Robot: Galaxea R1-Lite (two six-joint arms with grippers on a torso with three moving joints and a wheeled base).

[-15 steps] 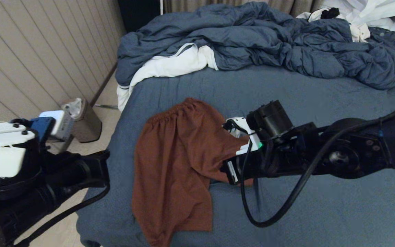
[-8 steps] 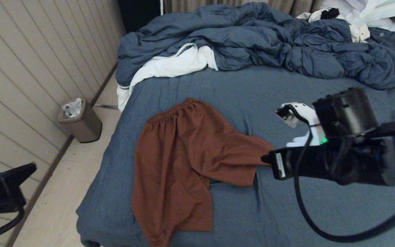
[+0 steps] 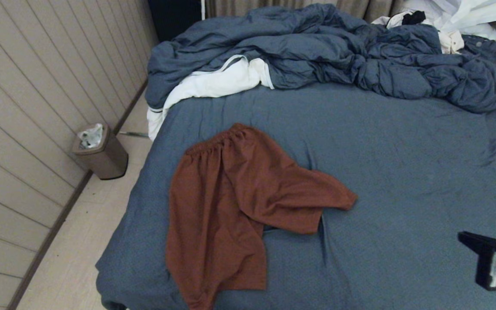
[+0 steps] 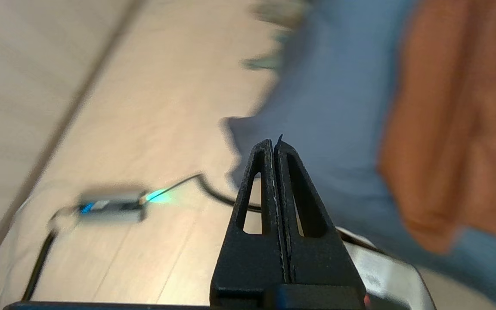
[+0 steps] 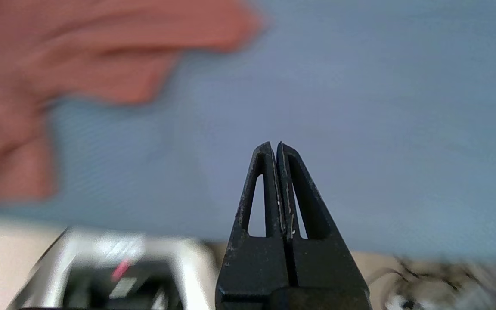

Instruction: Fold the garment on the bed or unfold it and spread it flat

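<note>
Panelled wall and pale floor run along the left of the bed [image 3: 403, 181], where the garment [image 3: 230, 202] lies near the left edge, waistband far, one leg toward the foot, the other splayed rightward. Left gripper [image 4: 275, 144] hangs off the bed and right gripper [image 5: 276, 148] over the sheet, both with fingers pressed together, holding nothing. Spreading looks nearly complete; folding would next call for pinching that splayed leg's hem. Bare sheet lies open rightward; the duvet [image 3: 338, 56] crowds the far end.

A home bedroom: a bed [image 3: 403, 172] with rumpled duvet [image 3: 338, 51], a small bin [image 3: 101, 155] beside.
</note>
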